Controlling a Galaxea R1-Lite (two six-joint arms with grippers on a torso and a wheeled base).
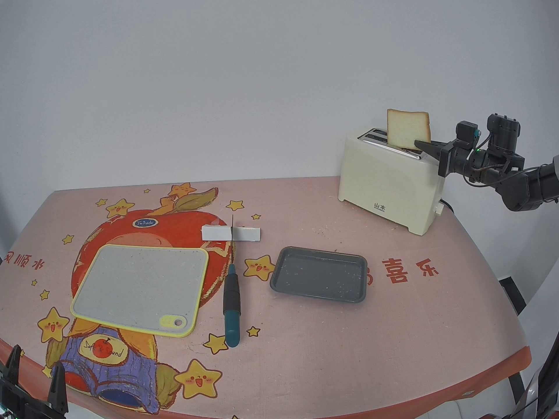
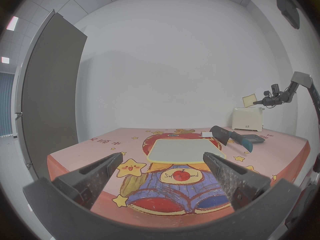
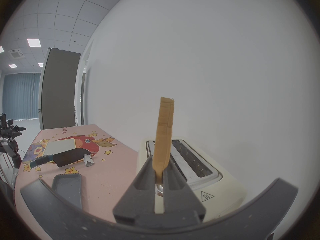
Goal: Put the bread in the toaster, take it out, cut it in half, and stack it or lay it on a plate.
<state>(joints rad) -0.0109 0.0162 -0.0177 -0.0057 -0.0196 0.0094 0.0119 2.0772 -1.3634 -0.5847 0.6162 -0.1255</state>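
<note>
Head view, clock directions taken from the tray. A plain white wall closes the room behind; a tiled ceiling with panel lights and a tall grey panel are seen in the wrist views. The table is covered by a pink cloth printed with a cartoon apple figure and smiling stars.

A grey cutting board with a yellow-green rim is laid flat at 9 o'clock. A cream two-slot toaster is set at 1 o'clock, near the table's far edge. The dark rectangular tray, dusted with crumbs, is placed near the middle. A knife with a black-and-teal handle is laid between board and tray, its blade propped edge-down in a small white block at 10 o'clock.

The bread slice is held upright just over the toaster's slots; contact with the toaster cannot be told. The right gripper is clamped on the slice's lower edge. The left gripper is held off the table's 8 o'clock corner with its fingers spread wide and nothing between them.

Red characters are printed on the cloth at 3 o'clock and at the far 9 o'clock edge; a small dark mark is borne on the toaster's front.
</note>
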